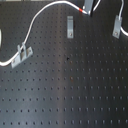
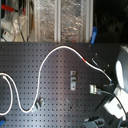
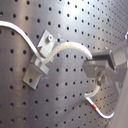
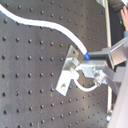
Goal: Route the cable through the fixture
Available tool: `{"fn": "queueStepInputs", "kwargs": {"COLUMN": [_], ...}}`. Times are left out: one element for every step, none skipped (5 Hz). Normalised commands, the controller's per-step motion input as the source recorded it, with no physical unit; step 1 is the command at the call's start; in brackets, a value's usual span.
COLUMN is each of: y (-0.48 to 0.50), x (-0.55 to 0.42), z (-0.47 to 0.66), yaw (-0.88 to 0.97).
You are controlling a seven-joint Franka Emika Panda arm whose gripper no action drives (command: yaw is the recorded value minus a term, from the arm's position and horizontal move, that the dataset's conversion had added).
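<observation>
While the gripper point(image 1: 88, 7) clamps its blue mark, the cable point(image 1: 47, 14) arcs toward the first exterior view's left.

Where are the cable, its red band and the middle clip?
cable point(image 1: 37, 20), first exterior view, on the white arc.
red band point(image 1: 81, 9), first exterior view, on the band itself.
middle clip point(image 1: 70, 26), first exterior view, on its metal body.

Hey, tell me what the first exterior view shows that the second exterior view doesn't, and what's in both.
Both exterior views show a third metal clip at the first exterior view's right, with cable reaching it. Only the second exterior view shows the shelving behind the board and the robot arm at the second exterior view's right. Both exterior views share the white cable, its red band, the middle clip and the black pegboard.
</observation>
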Motion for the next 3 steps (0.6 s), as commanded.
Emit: {"fn": "queueStepInputs", "kwargs": {"y": [-0.14,-0.107,-0.104], "x": [-0.134,-0.09,-0.076], "z": [0.21,0.01,0.02], "yaw": [-0.83,-0.18,-0.31]}}
